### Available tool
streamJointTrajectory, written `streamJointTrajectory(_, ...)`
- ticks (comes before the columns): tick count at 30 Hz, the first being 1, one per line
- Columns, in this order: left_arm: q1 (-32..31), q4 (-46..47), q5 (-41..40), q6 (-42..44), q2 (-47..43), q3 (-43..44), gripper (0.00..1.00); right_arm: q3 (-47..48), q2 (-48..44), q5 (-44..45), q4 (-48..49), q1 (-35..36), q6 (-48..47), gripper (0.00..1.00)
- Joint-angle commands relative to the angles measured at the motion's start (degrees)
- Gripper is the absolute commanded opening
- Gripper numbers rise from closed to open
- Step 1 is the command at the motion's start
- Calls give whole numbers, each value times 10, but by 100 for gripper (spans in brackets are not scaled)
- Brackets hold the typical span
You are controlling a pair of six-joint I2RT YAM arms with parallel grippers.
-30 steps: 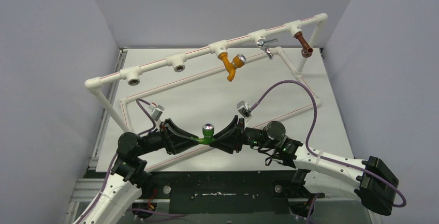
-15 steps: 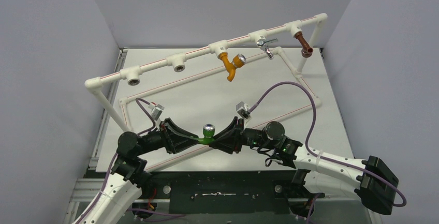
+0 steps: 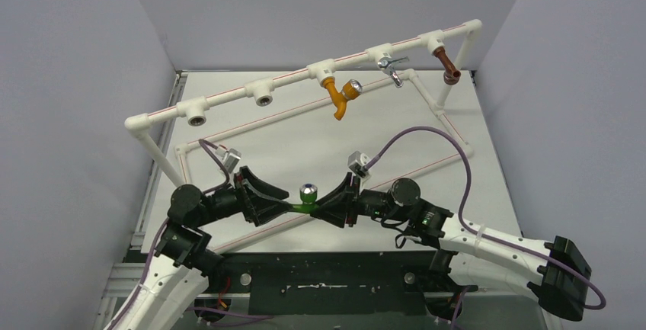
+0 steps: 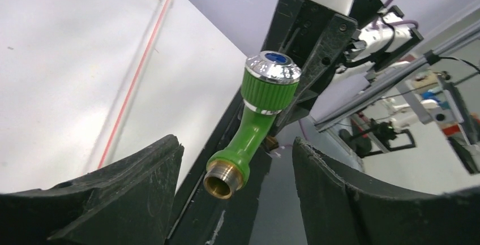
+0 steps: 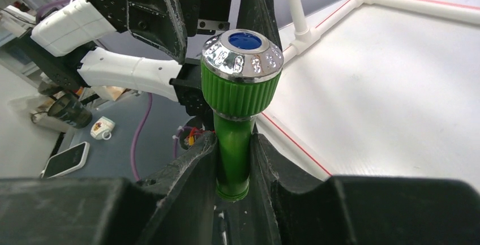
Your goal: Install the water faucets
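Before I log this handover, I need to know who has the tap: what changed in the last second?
The left gripper opened, letting go of the small bright green plastic tap with the silver knob. Unchanged: the right gripper stays shut on its stem, the tap holds its place, and the orange plastic tap hangs on the white pipe frame.

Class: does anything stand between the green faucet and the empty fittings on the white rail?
The open left gripper flanks the threaded end of the green faucet, which the right gripper holds. Beyond it, only the base pipe crosses before the empty fittings.
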Motion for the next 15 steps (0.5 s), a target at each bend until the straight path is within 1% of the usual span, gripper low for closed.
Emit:
streamJointTrajectory(1,-2,-127,-64,111,10,93,70,58,-37,34,-43,5,-57,0)
streamJointTrajectory(6,-2,-251,-165,194,32,195,71,96,-53,64,-111,6,-105,0)
streamJointTrajectory(8,-2,-285,-200,224,44,233,71,114,-52,79,-136,7,-126,0)
streamJointTrajectory(12,-2,-330,-264,271,74,304,71,149,-45,131,-176,15,-169,0)
streamJointTrajectory(15,-2,-350,-341,299,95,353,71,175,-34,183,-201,33,-211,0)
